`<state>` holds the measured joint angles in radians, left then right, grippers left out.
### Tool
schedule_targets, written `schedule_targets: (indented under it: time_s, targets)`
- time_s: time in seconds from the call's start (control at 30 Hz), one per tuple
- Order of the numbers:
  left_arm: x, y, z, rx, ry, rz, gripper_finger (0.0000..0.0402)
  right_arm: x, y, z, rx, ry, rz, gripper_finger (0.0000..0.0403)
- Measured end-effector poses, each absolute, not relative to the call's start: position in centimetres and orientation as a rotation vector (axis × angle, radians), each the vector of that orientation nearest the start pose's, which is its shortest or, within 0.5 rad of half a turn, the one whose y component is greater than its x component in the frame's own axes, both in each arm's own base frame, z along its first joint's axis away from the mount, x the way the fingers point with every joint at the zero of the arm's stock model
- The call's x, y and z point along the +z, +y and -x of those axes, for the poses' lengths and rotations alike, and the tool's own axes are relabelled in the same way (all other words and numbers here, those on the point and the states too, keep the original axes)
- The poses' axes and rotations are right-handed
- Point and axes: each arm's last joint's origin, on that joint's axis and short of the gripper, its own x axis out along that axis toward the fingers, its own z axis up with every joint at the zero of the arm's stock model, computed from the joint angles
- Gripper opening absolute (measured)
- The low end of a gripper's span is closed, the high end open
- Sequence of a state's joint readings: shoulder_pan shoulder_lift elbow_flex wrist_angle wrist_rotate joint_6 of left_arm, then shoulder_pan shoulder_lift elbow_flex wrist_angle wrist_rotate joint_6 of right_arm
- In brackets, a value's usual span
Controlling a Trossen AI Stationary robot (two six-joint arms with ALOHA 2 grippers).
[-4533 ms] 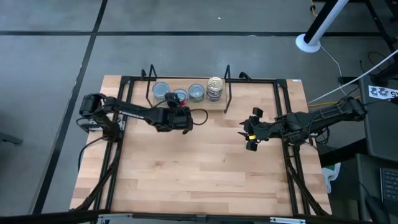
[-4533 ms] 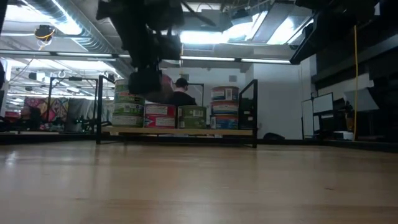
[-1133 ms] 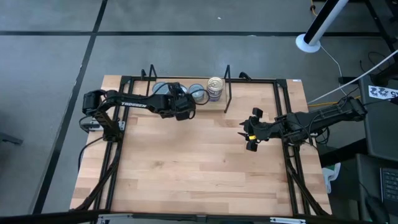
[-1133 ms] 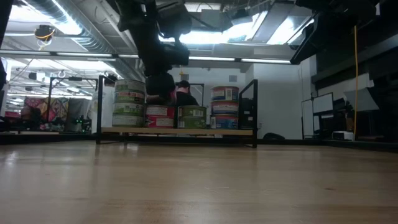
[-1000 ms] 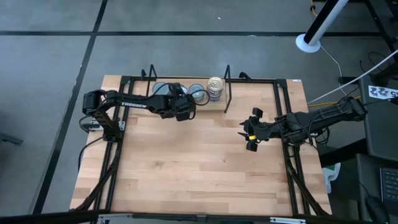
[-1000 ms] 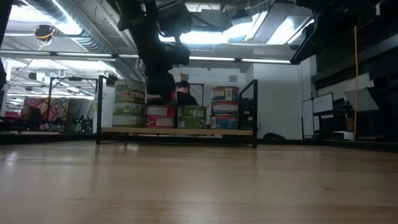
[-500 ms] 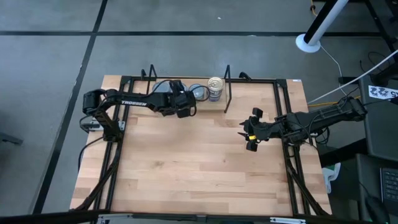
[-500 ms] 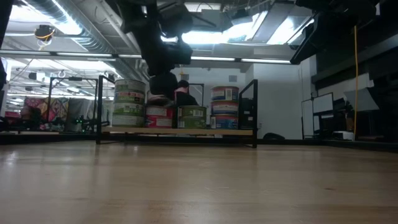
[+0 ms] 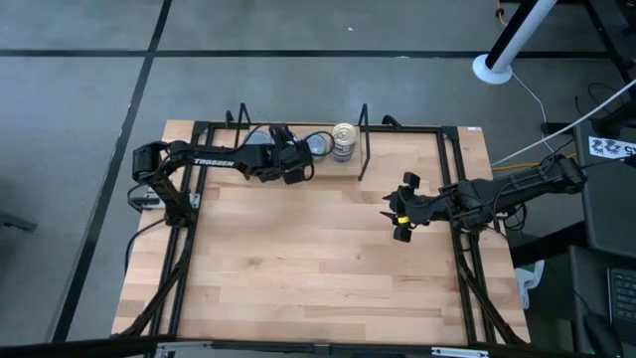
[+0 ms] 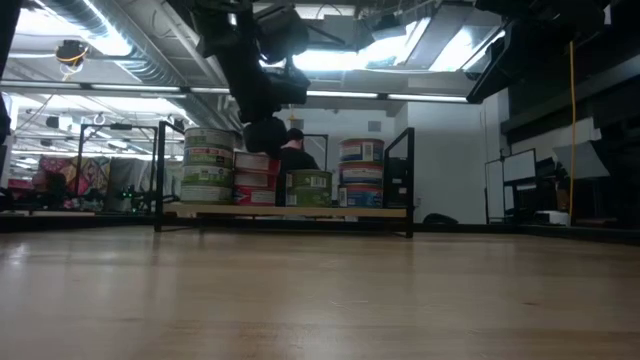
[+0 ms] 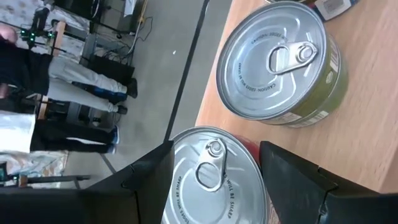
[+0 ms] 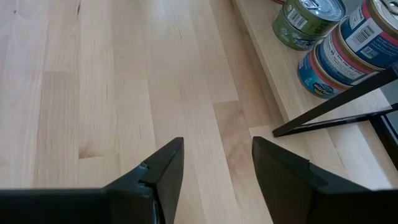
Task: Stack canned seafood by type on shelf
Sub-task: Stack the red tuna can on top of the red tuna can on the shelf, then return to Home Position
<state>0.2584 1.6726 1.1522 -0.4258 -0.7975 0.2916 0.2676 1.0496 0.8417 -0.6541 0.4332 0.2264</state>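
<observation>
A red-labelled can (image 11: 214,180) sits between the two dark fingers (image 11: 146,186) of the left gripper (image 9: 294,159), its silver lid facing the wrist camera and its ring pull pointing toward the bottom of that frame; the fingers flank its rim on both sides, clasping the tin. In the low view this can (image 10: 252,162) lies flat on top of another red-labelled can (image 10: 257,181), its round faces level and its short axis upright, just left of centre in the upper half of the frame. The green can (image 11: 283,62) shows beside it in the left wrist view, lid up, standing on another green can. The shelf (image 10: 290,211) runs across the middle of the low view, with black wire uprights (image 10: 410,180) at its ends. To the left of the three red cans stands a stack of four green-labelled cans (image 10: 208,163); toward the right a stack of blue-and-white cans (image 10: 361,172) rises three high, its top lid gold-yellow in the high view (image 9: 344,133). In the high view the shelf lies along the table's (image 9: 318,268) upper edge, with the left gripper over it left of centre. The right gripper (image 9: 397,216) hovers over bare wood at centre right, well apart from the shelf, its fingers (image 12: 283,174) parted and holding nothing.
</observation>
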Motion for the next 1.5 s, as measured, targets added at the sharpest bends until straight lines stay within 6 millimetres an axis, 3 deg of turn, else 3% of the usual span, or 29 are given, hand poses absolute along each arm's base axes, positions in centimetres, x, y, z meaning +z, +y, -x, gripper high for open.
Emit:
schedule_targets:
  time_s: [0.73, 1.0, 1.23, 1.37, 1.5]
  targets:
    - [23.0, 12.1, -31.7, 0.975, 1.092, -0.509, 0.023, 27.0, 4.2, -19.7, -0.244, 0.782, 0.082, 0.0191]
    - [27.7, 9.2, -30.9, 0.946, 0.908, -0.517, 0.0197, 29.2, 3.5, -17.5, -0.232, 0.662, 0.041, 0.0191]
    - [33.2, 5.5, -26.9, 0.906, 0.723, -0.458, 0.0155, 30.6, 2.7, -14.5, -0.226, 0.535, 0.012, 0.0191]
    - [35.3, 3.7, -23.4, 0.866, 0.636, -0.332, 0.0121, 29.7, 2.2, -12.8, -0.23, 0.508, 0.004, 0.0191]
    - [36.2, 2.2, -20.2, 0.79, 0.609, -0.175, 0.0085, 28.3, 2.0, -12.0, -0.218, 0.513, 0.002, 0.0191]
